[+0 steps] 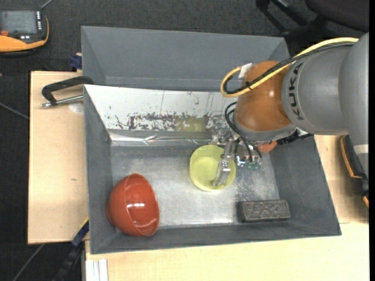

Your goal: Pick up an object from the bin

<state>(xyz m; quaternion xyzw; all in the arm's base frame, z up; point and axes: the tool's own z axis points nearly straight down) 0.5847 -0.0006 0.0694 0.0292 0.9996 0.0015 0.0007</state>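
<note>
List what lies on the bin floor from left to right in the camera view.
Left to right: red bowl → yellow-green cup → dark grey block.

We look down on the grey bin (96, 157) from above, tilted a little, so that its far wall (181, 57) faces us. The whole bin fits within our frame, with some floor (176, 4) beyond it. The arm (328, 86) enters from our right, its gripper (226, 167) near mid-frame.
</note>
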